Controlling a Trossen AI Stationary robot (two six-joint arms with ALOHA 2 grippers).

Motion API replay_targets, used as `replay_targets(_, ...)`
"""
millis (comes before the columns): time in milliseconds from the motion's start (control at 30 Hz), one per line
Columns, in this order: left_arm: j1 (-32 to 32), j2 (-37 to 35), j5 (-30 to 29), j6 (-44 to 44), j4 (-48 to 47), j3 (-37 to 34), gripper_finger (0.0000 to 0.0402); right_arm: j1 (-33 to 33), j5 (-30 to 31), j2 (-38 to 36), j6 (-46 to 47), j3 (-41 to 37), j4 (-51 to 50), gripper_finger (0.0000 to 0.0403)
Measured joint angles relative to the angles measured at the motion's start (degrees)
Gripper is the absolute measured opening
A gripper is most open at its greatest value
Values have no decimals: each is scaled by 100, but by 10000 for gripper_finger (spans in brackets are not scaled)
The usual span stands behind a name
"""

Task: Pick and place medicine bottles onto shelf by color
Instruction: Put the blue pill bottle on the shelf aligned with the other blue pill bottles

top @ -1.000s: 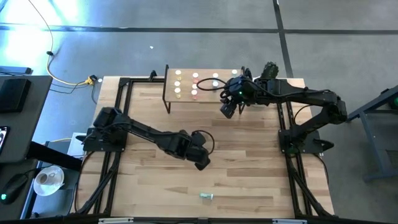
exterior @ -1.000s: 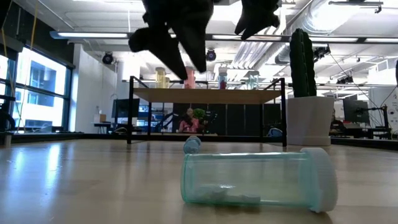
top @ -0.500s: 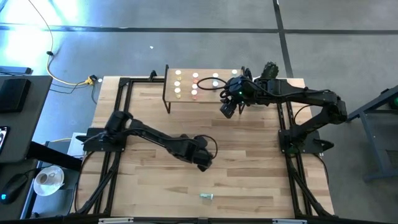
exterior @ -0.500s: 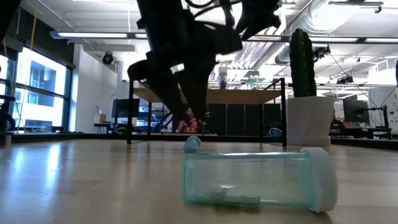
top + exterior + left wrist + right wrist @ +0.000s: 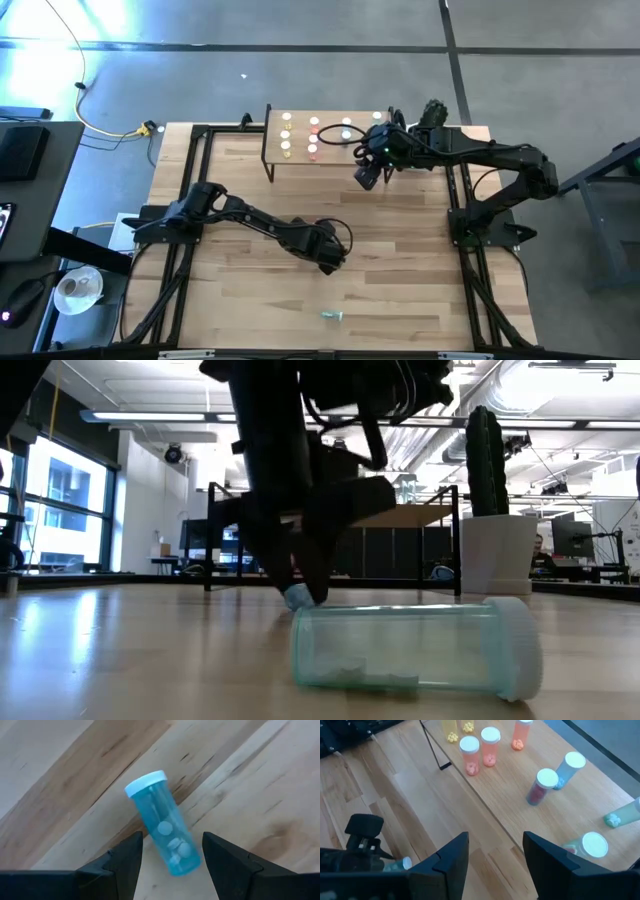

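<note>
Nearest, a green bottle (image 5: 415,647) lies on its side at the tabletop's (image 5: 400,300) front edge, long axis across the low view, white cap toward 3 o'clock. Behind it, near the tabletop's middle, the left gripper (image 5: 171,851) has its fingers (image 5: 127,855) spread and released, straddling a blue bottle (image 5: 164,831) that lies flat on the wood; in the left wrist view its cap points to about 11 o'clock and its base sits between the fingertips, apparently not touching either. Farther back, the right gripper (image 5: 367,178) hangs at the shelf's (image 5: 330,150) 5 o'clock corner, its fingers (image 5: 452,857) apart and holding nothing. On the shelf, yellow, pink and blue bottles (image 5: 490,745) stand upright, caps up.
</note>
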Motion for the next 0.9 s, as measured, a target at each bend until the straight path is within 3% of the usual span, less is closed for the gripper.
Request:
replay_targets(233,80,113,147,299,-132,12,187,0,0,-2,-1,0,-165,179)
replay_targets(633,143,77,459,1305,-161,-56,87,0,0,-2,-1,0,-216,179)
replay_targets(900,151,-173,546,2360,-530,-116,91,0,0,-2,-2,0,-250,179)
